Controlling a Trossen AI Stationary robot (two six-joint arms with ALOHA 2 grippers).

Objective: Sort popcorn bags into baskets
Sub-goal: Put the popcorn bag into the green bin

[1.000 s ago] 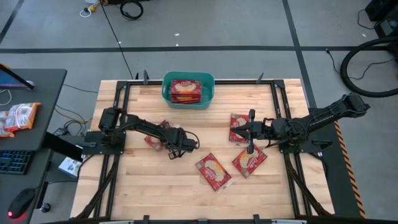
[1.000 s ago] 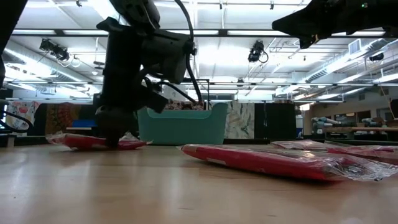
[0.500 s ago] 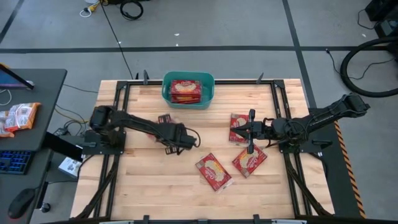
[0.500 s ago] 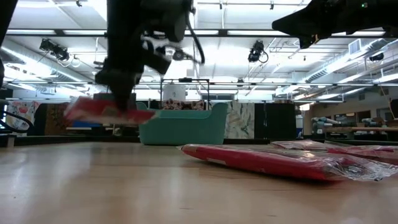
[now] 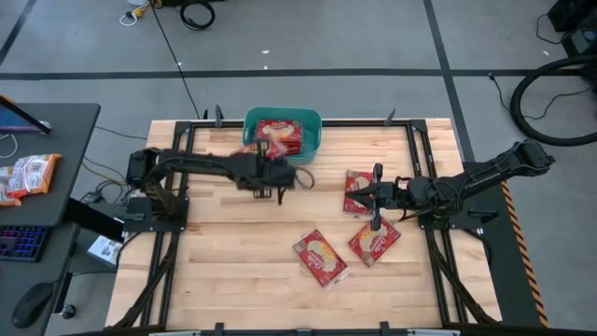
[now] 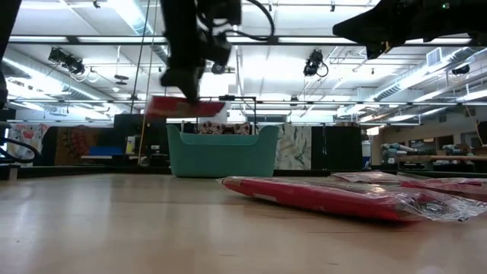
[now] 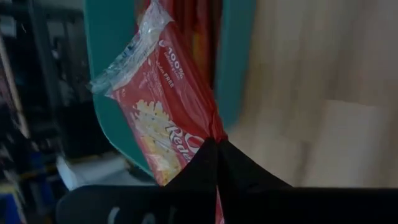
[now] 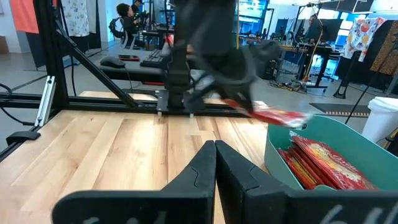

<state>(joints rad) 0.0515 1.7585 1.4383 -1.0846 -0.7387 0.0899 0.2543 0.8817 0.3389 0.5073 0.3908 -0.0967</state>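
Observation:
My left gripper [image 5: 272, 166] [image 7: 216, 152] is shut on a red popcorn packet [image 7: 163, 109] [image 6: 186, 108], held in the air at the near left corner of the teal tub [image 5: 250, 140] [image 6: 221, 152]. Several red packets [image 5: 280, 133] [image 8: 320, 163] lie inside the tub. Three more packets lie flat on the table's right half [image 5: 358, 191] [image 5: 375, 240] [image 5: 321, 257]. My right gripper [image 5: 374, 198] [image 8: 216, 150] is shut and hovers above the right-hand packets, touching nothing. My left gripper pinches the packet between its two fingers at one end [image 7: 200, 142], opposite the clear crimped end [image 7: 127, 56]. The fingers come from above, slanting toward the table's far edge. The packet is lifted clear and sticks out past the fingertips, nearly level, just above rim height.
Black frame rails [image 5: 177, 149] run along the table's left, right and far sides. A side desk to the left carries an orange-and-white packet [image 5: 28, 173] and a keyboard. Bare wood lies across the table's near left part [image 5: 233, 271].
My left gripper has risen from the table and swung toward the far edge and the tub, staying shut on the packet. The packet, which lay on the table's left half, is now lifted clear and sits at the tub's near left corner.

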